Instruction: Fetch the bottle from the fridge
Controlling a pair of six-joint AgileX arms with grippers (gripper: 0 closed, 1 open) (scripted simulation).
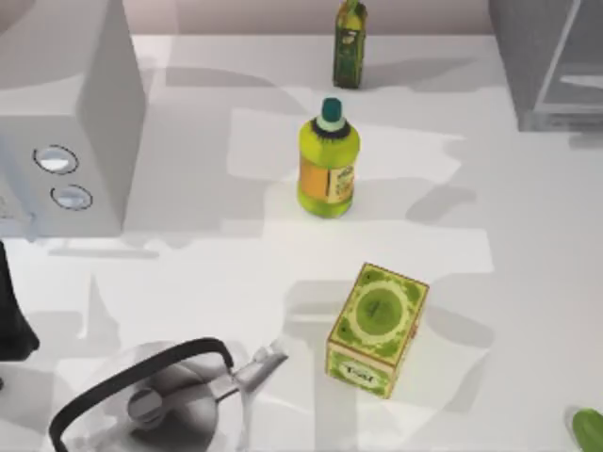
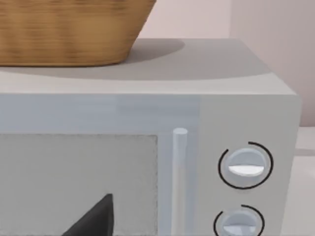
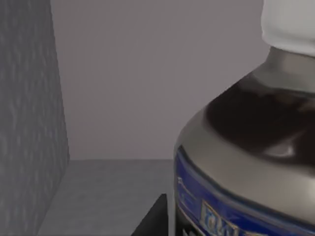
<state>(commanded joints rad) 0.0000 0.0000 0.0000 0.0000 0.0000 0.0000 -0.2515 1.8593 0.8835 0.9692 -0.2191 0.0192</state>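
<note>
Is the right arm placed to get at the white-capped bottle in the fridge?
Probably yes: the white-capped bottle stands right before its wrist camera inside the grey fridge, nothing between them.

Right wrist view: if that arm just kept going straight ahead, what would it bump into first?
Most likely the bottle, which looms very close with its white cap and blue label band. It stands inside the fridge, whose back wall lies farther behind, though depth is hard to judge.

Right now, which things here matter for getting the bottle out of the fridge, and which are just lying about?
Belong to the job:
bottle, close before the right wrist camera
fridge, top view's far right

Lying about:
yellow-green bottle
dark green bottle
tea box
kettle
microwave
basket
</note>
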